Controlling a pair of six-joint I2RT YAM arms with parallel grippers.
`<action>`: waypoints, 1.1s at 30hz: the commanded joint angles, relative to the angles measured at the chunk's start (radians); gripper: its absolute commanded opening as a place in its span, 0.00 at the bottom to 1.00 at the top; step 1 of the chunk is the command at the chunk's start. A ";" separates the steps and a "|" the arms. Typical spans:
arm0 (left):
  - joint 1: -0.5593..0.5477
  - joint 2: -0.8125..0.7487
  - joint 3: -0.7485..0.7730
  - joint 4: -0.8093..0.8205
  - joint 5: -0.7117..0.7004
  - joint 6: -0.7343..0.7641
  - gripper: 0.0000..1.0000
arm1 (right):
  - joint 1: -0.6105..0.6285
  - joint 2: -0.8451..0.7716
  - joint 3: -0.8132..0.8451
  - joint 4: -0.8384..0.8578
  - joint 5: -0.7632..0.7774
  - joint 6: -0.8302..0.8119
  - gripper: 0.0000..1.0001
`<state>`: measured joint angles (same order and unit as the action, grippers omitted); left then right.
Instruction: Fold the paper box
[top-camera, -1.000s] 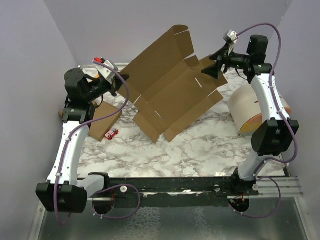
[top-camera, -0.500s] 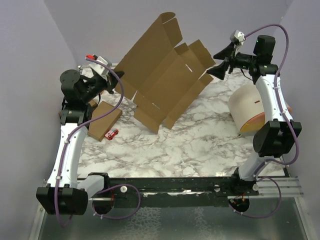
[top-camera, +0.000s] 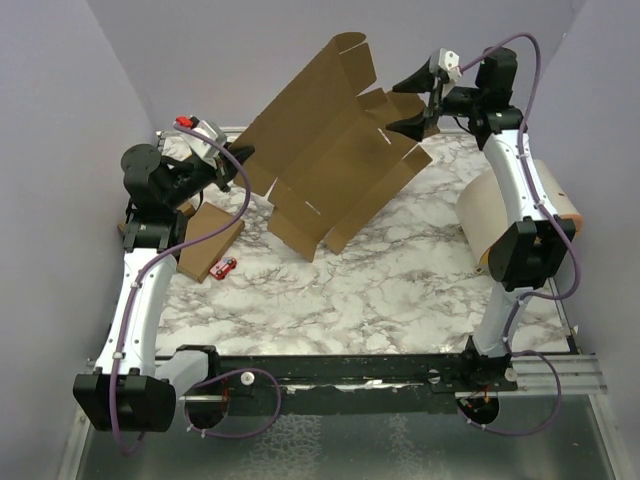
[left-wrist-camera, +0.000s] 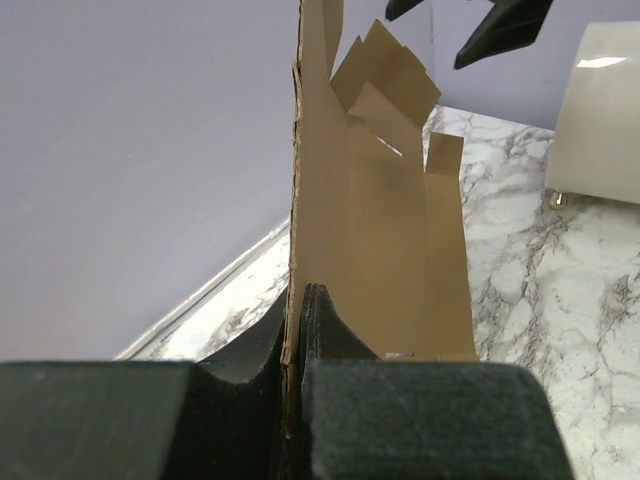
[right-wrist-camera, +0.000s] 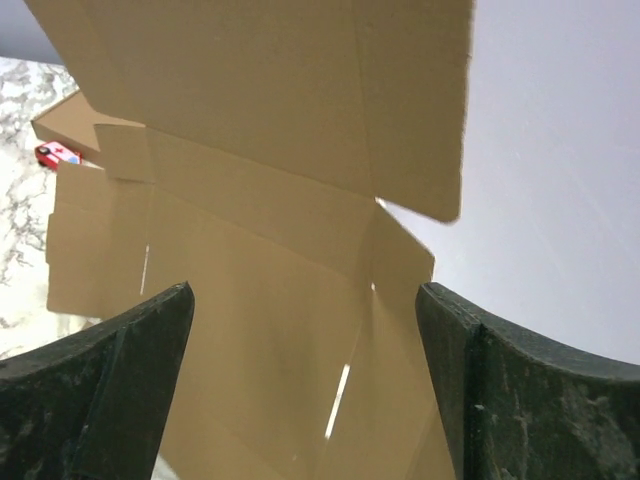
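Observation:
The paper box (top-camera: 330, 160) is a large brown die-cut sheet with flaps and slits. It is tilted up steeply, its lower corner hanging above the marble table (top-camera: 400, 280). My left gripper (top-camera: 232, 165) is shut on the sheet's left edge. In the left wrist view the cardboard edge (left-wrist-camera: 292, 200) stands pinched in the left gripper (left-wrist-camera: 298, 300). My right gripper (top-camera: 410, 100) hangs open at the sheet's upper right flap. In the right wrist view the sheet (right-wrist-camera: 260, 120) fills the space ahead of the right gripper (right-wrist-camera: 305, 295), with nothing between the fingers.
A small flat brown piece (top-camera: 208, 240) and a little red item (top-camera: 225, 267) lie on the table under the left arm. A cream rounded object (top-camera: 495, 215) with an orange side sits at the right edge. Purple walls close in the back and sides.
The left gripper still holds the sheet up. The right gripper has swung left toward the sheet's upper right flap, still open.

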<state>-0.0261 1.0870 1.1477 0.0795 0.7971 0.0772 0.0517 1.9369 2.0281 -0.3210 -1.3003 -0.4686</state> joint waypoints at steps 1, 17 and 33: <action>0.005 -0.032 0.007 0.061 0.059 -0.010 0.00 | 0.031 0.036 0.054 0.042 0.102 -0.016 0.88; 0.005 -0.031 0.024 0.069 0.068 -0.027 0.00 | 0.067 -0.012 -0.031 -0.047 0.131 -0.124 0.42; 0.005 -0.047 0.010 0.033 0.092 0.079 0.00 | -0.020 -0.097 0.108 -0.235 0.001 -0.141 0.58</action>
<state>-0.0254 1.0733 1.1481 0.0818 0.8494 0.1043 0.1192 1.9404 2.0499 -0.5056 -1.1984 -0.6437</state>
